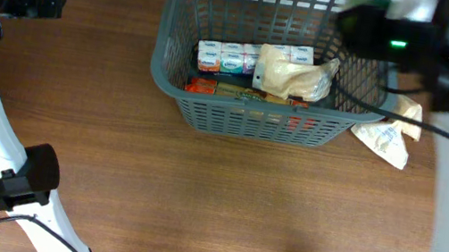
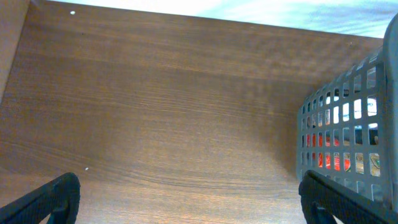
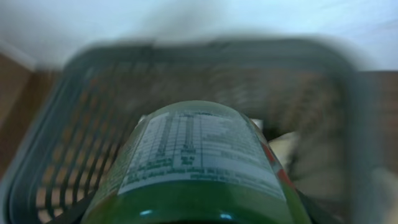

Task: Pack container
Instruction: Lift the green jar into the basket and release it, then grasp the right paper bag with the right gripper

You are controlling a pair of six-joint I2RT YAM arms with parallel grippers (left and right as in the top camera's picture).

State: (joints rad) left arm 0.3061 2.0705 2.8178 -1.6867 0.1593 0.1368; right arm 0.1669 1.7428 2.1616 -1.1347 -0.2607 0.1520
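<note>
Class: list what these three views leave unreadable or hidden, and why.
Bottle label: right wrist, blurred.
Red packs in basket: overhead, wall covers them.
Left claw fingers: left wrist, cut by bottom edge.

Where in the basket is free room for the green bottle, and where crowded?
The small boxes reach the basket's left wall, leaving no free room there for the green bottle. Middle and right are crowded: yellowish bag, red packs in front.
</note>
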